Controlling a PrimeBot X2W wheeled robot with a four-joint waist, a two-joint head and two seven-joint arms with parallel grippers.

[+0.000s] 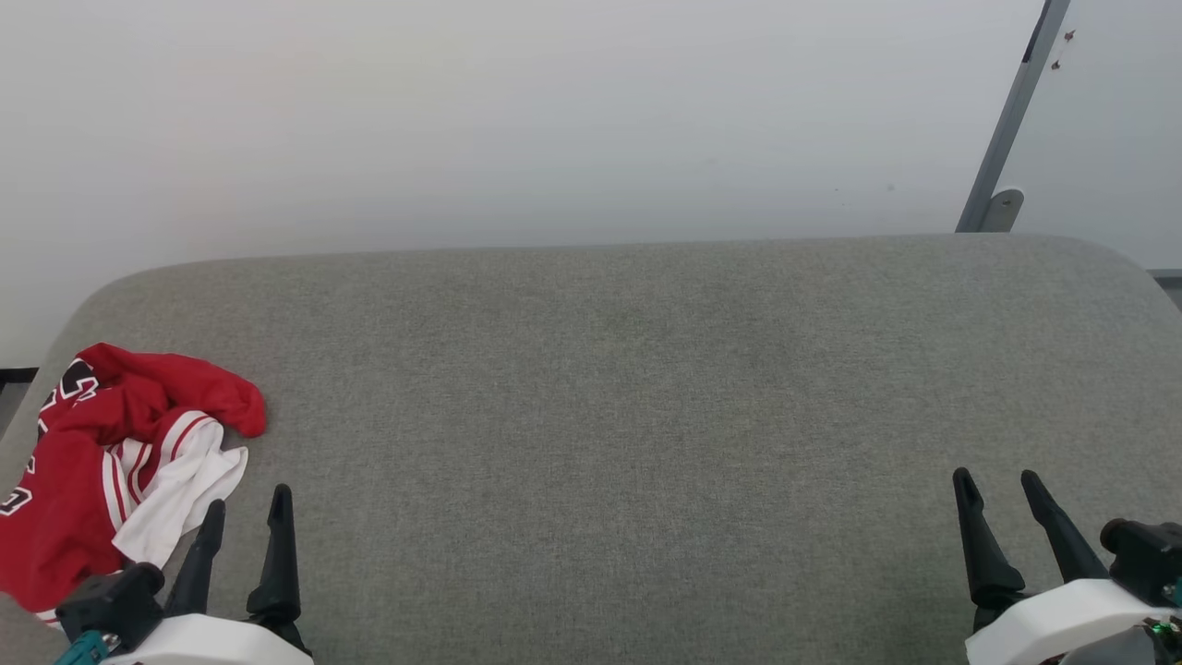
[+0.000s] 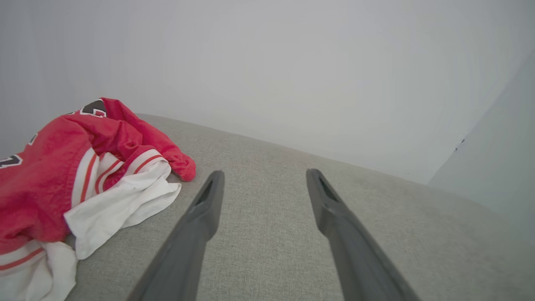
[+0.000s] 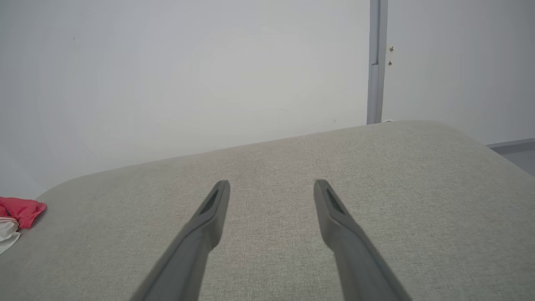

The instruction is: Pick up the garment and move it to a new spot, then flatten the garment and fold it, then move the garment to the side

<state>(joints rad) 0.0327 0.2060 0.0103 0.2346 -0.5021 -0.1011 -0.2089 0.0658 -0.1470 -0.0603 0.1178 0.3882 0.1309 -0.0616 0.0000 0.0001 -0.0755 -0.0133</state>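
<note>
The garment lies bunched at 8 o'clock, by the rounded left edge of the grey soft top. The left gripper, fingers spread, is just beside it. The right gripper, spread too, is at 4 o'clock, with wide grey cloth between them. A white wall stands at 12.

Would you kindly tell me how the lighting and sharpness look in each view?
Head view: soft, even light, no glare; the garment is sharp, casting barely a shadow on the grey cushion. Left wrist view: wide-angle bending curves the cushion's far edge. Right wrist view: flat light, the wall pale, with a grey post at the right.
</note>
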